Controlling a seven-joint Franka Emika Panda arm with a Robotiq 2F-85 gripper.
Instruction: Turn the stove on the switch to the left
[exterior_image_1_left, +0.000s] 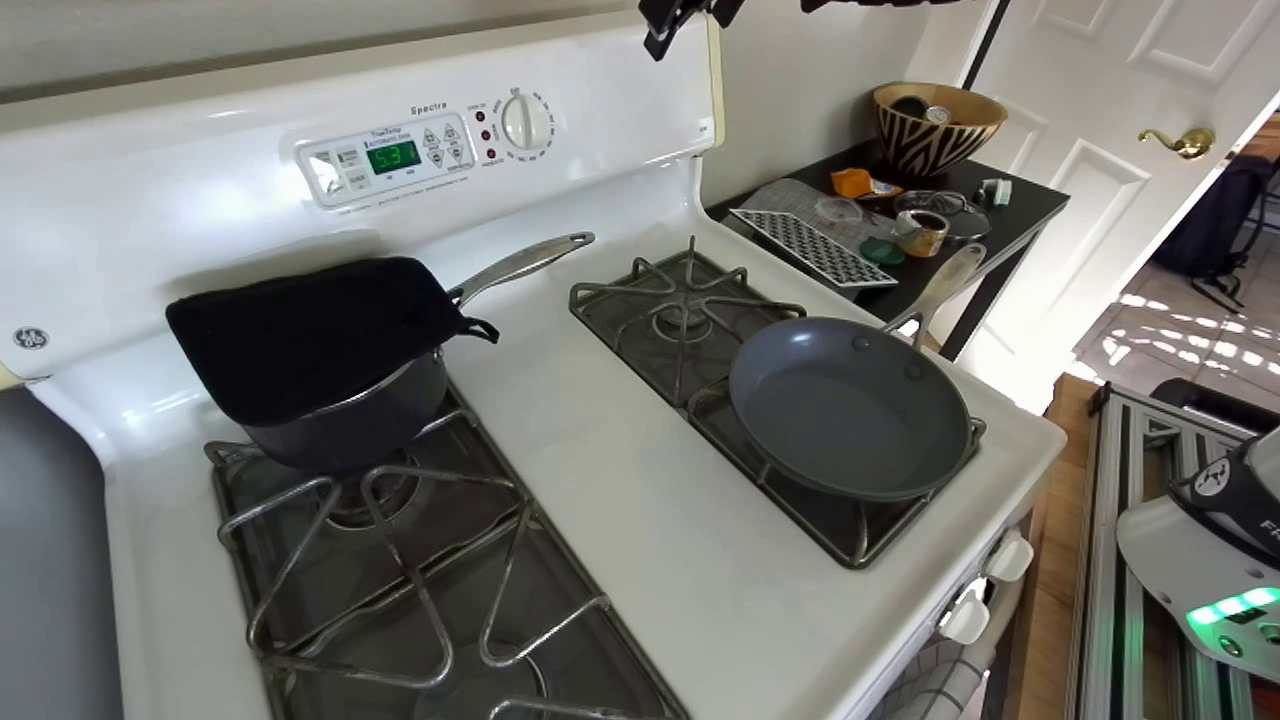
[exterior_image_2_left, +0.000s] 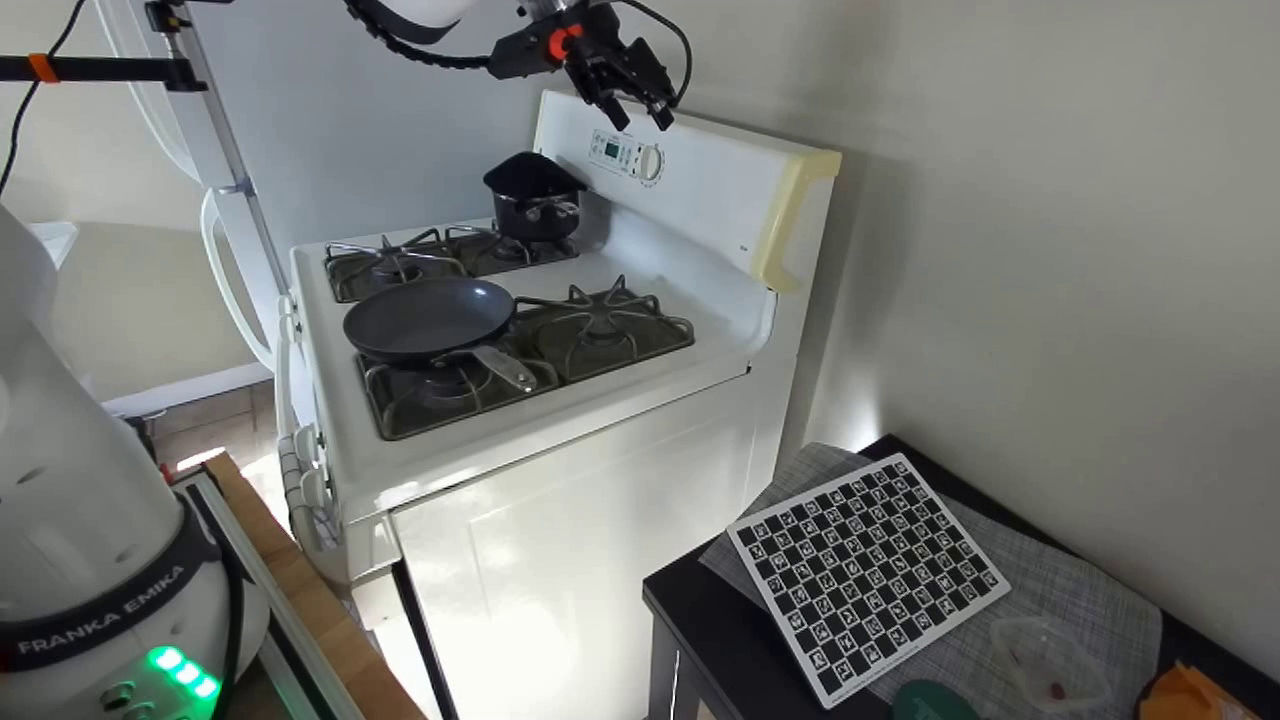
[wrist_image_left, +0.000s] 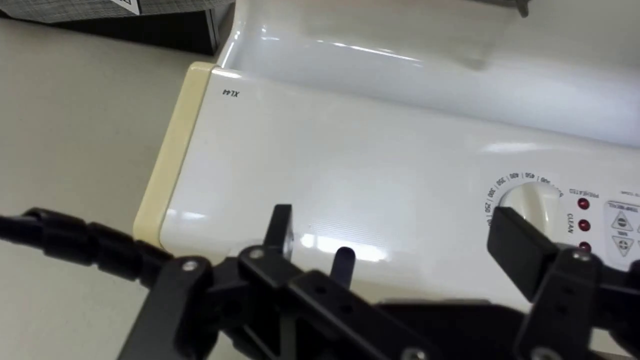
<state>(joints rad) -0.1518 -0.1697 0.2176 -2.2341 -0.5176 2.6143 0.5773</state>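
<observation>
Wrist view: the hand (wrist_image_left: 392, 220) has its fingers (wrist_image_left: 522, 250) spread far apart, holding nothing, with the white back panel (wrist_image_left: 350, 165) of a GE Spectra gas range (exterior_image_1_left: 600, 430) showing beyond. Printing on it reads "XL44" beside the cream end cap (wrist_image_left: 171, 155), "PREHEATED" and "CLEAN" next to red indicator lights (wrist_image_left: 583, 203), and 250, 300, 350 and 450 around a white oven knob (wrist_image_left: 532, 202) partly hidden by one finger. In an exterior view, "Spectra" runs above a control panel (exterior_image_1_left: 400, 182) lettered "AUTOMATIC OVEN", its green clock display (exterior_image_1_left: 394, 156) starting 5:3, last digit unclear; a round GE badge (exterior_image_1_left: 30, 338) sits near the back panel's other end. The range, along the wall (exterior_image_2_left: 1000, 250) near a black bench (exterior_image_2_left: 705, 600), carries a saucepan (exterior_image_1_left: 350, 430) covered by black cloth (exterior_image_1_left: 310, 330) and a grey frying pan (exterior_image_1_left: 850, 415). "FRANKA EMIKA" bands the robot arm's base (exterior_image_2_left: 110, 580)
</observation>
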